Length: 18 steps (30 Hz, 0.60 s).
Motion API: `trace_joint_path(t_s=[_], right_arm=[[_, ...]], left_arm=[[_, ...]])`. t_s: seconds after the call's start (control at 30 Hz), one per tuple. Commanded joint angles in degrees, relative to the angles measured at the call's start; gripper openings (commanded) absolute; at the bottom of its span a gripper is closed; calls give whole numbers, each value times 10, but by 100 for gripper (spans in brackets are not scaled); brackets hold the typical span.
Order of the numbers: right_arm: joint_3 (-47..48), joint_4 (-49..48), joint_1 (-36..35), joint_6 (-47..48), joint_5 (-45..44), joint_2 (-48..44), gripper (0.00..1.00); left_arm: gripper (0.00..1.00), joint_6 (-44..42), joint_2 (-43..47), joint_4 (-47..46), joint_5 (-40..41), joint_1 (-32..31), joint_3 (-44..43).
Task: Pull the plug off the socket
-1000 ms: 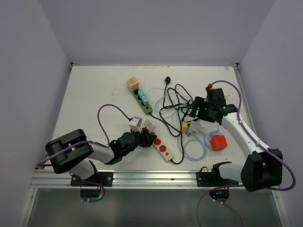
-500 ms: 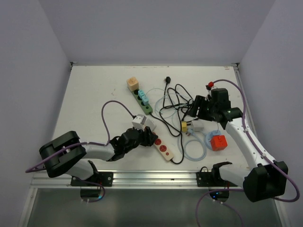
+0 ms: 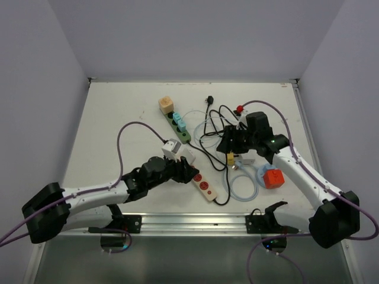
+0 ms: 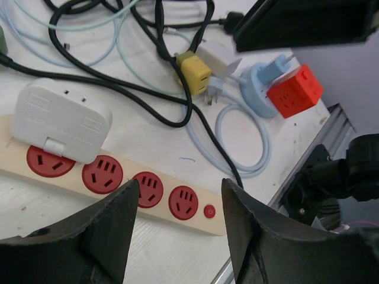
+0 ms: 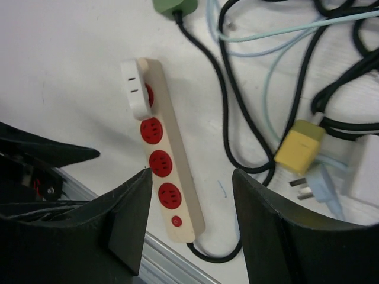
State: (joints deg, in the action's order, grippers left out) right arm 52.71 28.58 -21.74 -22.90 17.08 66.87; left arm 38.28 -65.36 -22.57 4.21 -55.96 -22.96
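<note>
Now: both grippers near the strip, plug not yet pulled.
The white plug (image 4: 59, 121) sits in the end socket of the cream power strip (image 4: 148, 198), which lies toward the front of the table (image 3: 106, 118). The left gripper (image 4: 180, 184) hovers close over the strip's free sockets, fingers apart, holding nothing. The right gripper (image 5: 192, 174) hangs higher above the cables beside the yellow plug, fingers also apart, nothing betw. them. Risks, as I judge them: the strip looks loose on the table, so pulling the plug w/o pinning the strip prob. lifts the whole thing instead of separating it. The plug body is wide & smooth, so a shallow pinch could slip off. A black cable (image 5: 226, 112) runs just beside the strip, and a closing finger could snag it. Two arms crowd one spot, so the wrists may bump.
</note>
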Motion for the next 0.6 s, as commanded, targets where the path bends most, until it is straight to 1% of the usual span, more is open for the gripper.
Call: trace_joint_path(t_s=[0.0, 0.03, 0.07, 0.13, 0.2, 0.23, 0.3, 0.33, 0.43, 0.57], right_arm=[[22, -36, -68, -5, -11, 31, 61], [26, -44, -79, -9, -11, 45, 61], [28, -53, -90, -13, -12, 55, 61], [42, -64, -134, -14, -37, 89, 61], [54, -68, -182, -13, -63, 113, 62], [67, -68, -195, -13, -81, 131, 62], [79, -70, -222, -14, -100, 170, 63], [89, -70, -225, -15, -123, 192, 64], [107, -66, -232, -22, -162, 219, 64], [122, -71, -232, -23, -169, 241, 65]], left_arm=[[63, -23, 77, 93, 33, -3, -32], [63, -22, 107, 114, 48, -3, -35], [64, -21, 123, 154, 75, -3, -39], [64, -11, 167, 189, 98, -3, -41], [65, 3, 196, 249, 134, -3, -42], [66, 10, 226, 267, 148, -3, -42], [67, 25, 254, 309, 180, -2, -41], [68, 28, 277, 330, 188, -2, -39], [70, 36, 312, 357, 194, -2, -35], [70, 41, 331, 386, 196, -2, -34]])
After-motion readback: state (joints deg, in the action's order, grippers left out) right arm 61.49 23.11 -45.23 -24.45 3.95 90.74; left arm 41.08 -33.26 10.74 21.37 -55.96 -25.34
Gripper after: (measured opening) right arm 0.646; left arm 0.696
